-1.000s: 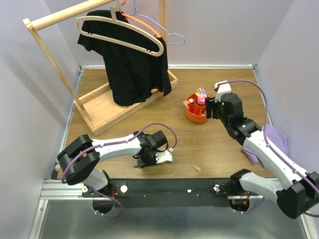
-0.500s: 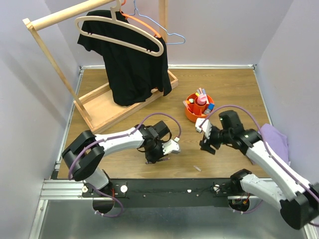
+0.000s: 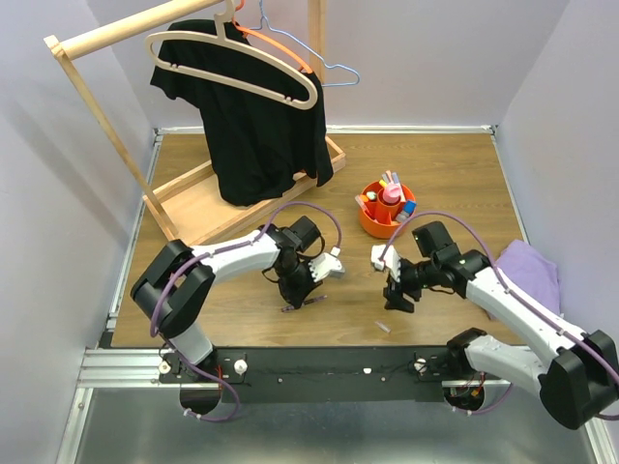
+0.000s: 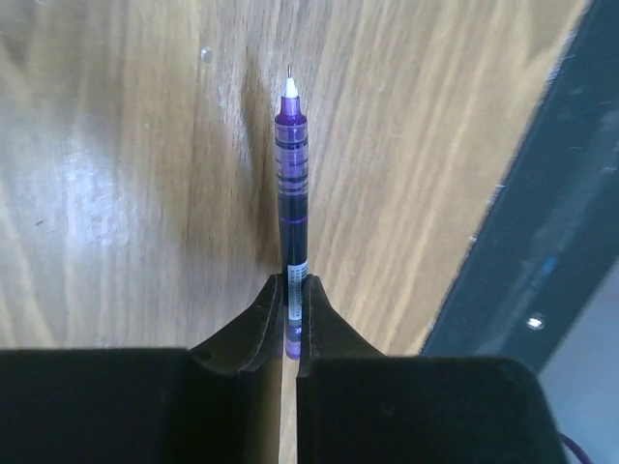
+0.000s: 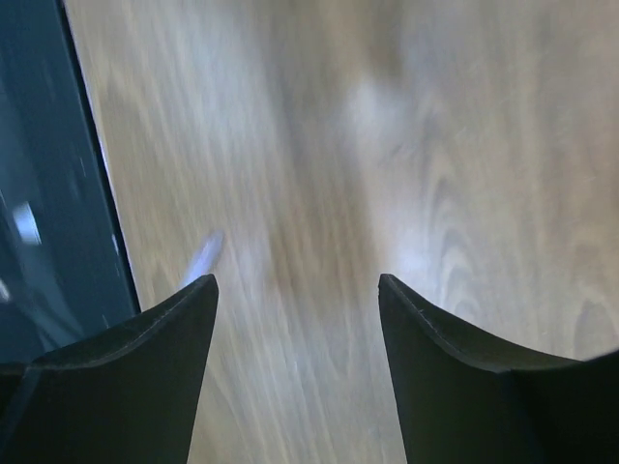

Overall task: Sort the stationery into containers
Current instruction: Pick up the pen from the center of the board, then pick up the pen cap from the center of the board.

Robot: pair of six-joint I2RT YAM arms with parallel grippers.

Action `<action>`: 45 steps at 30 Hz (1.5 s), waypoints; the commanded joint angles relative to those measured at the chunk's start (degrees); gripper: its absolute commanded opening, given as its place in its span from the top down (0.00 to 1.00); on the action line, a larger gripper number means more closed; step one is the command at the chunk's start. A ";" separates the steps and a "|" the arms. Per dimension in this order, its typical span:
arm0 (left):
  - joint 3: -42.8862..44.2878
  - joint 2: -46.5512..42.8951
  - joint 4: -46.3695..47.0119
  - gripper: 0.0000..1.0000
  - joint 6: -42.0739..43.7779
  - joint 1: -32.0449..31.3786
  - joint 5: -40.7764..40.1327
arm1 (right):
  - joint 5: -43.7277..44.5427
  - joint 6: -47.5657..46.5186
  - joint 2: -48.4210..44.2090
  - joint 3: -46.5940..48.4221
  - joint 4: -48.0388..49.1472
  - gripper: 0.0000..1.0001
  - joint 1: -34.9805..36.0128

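Standing on the wooden surface [image 3: 455,174]: orange organiser [image 3: 377,228], beyond and rightward of left tool [image 3: 302,290], the right arm nearer. Left tool clenched on purple pen [image 4: 291,174], its long axis roughly level, tip pointing away. Right tool [image 3: 395,302] released, empty, hovering near pale scrap [image 5: 203,259].

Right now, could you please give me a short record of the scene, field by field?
left end effector: shut on the purple pen, its tip pointing away over the table
right end effector: open, holding nothing, above bare wood
orange organiser: upright, beyond the right arm, pens and markers standing in it
loose item: small pale piece on the table near its front edge, too small to identify
elsewhere: purple cloth at the right; black shirt on the wooden rack, back left
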 commanded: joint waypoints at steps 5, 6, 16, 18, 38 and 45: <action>13.45 -5.99 -16.11 1.00 5.32 3.15 10.30 | -1.69 38.79 3.11 13.23 18.09 0.25 0.18; 16.68 -6.34 -17.34 1.00 4.36 3.68 10.82 | -1.77 42.21 4.33 14.47 18.62 0.24 0.09; 32.18 -4.33 -13.14 1.00 -9.08 15.01 20.90 | -6.60 62.88 10.32 25.64 33.18 0.25 -1.49; 32.88 -4.24 -10.51 1.00 -13.21 17.91 24.26 | -6.87 65.87 10.41 26.08 35.23 0.24 -2.11; 26.47 -4.41 25.10 1.00 -53.47 23.72 47.30 | -9.50 77.40 17.97 31.27 48.77 0.25 -2.90; 24.45 -4.68 31.85 1.00 -58.74 23.81 47.39 | -10.03 77.93 18.85 32.06 48.60 0.31 -2.90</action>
